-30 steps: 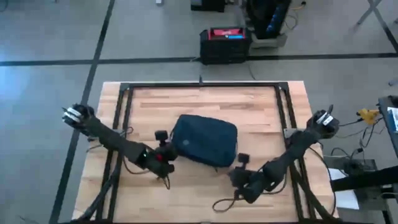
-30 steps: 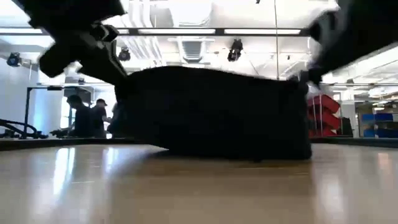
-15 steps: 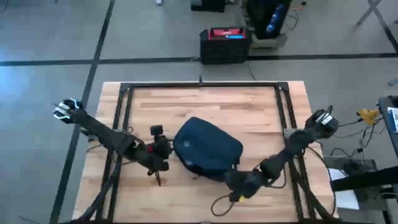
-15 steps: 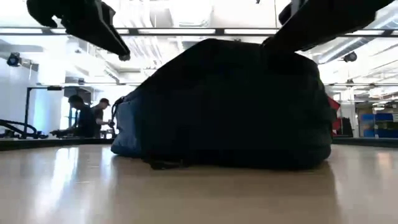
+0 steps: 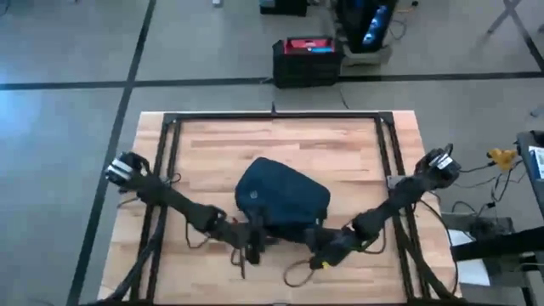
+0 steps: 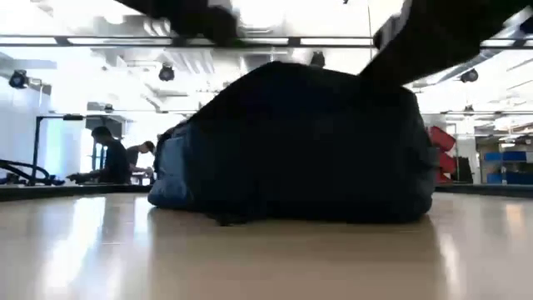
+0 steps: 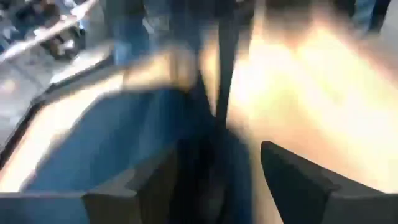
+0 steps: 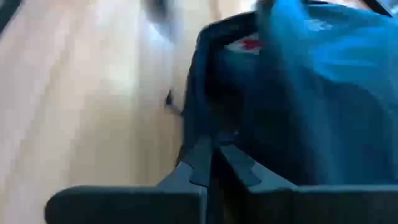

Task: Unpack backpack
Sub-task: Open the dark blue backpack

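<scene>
The navy backpack (image 5: 282, 198) sits mid-table (image 5: 340, 144). The left gripper (image 5: 252, 240) at its 7 o'clock edge is released, fingers spread. The right gripper (image 5: 316, 246), at 5 o'clock, is clenched on the backpack's edge fabric. People (image 6: 108, 155) stand beyond.

Two dark jointed arms, thin black cables trailing along them; left gripper (image 7: 214, 180) fingers dark grey, angular, matte.

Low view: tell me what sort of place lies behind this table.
Probably a robotics lab or workshop: ceiling strip lights, people at a bench in the background, and red and blue storage bins off to the side, beyond the wooden table holding the backpack.
</scene>
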`<state>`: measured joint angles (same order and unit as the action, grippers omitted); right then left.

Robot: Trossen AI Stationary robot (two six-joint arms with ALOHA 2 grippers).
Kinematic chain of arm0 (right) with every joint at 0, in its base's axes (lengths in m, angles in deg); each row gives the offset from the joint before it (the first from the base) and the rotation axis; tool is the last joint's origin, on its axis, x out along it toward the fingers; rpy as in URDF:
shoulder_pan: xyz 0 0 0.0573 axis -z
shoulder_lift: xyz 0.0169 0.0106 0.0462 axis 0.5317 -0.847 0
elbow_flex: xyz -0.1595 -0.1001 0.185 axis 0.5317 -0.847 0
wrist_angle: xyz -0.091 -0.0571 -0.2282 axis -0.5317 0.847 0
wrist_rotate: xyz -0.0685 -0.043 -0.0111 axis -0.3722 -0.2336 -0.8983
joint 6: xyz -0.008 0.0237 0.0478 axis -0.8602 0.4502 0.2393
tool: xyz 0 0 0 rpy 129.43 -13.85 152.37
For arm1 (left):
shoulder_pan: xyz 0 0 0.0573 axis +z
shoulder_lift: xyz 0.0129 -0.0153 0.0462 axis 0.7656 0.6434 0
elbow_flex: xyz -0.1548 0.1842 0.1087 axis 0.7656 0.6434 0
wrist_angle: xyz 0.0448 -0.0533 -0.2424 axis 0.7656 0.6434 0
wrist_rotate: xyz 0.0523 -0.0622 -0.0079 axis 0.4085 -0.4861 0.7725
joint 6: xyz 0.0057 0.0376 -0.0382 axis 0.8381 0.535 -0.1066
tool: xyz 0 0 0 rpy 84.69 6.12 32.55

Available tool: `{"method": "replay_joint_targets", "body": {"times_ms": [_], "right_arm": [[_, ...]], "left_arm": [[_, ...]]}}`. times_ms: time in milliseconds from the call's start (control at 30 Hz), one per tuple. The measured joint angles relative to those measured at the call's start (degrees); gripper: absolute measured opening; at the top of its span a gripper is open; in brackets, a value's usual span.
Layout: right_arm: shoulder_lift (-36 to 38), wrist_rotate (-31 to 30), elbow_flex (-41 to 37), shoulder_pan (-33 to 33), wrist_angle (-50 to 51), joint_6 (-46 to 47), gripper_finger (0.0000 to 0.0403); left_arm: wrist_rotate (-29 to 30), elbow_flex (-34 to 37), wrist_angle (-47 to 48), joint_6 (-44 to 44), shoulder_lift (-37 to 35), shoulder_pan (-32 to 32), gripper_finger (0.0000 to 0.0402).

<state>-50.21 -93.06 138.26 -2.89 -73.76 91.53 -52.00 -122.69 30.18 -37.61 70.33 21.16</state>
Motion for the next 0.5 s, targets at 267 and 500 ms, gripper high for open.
{"method": "replay_joint_targets", "body": {"times_ms": [267,500], "right_arm": [[-0.74,0.01,0.17,-0.47,-0.96,1.00,0.0000],[-0.81,0.17,0.24,-0.21,-0.84,0.31,0.0000]], "left_arm": [[-0.41,0.96,-1.73,-0.04,0.78,0.31,0.0189],[-0.56,2.07,-0.21,-0.44,3.02,1.23,0.0170]]}}
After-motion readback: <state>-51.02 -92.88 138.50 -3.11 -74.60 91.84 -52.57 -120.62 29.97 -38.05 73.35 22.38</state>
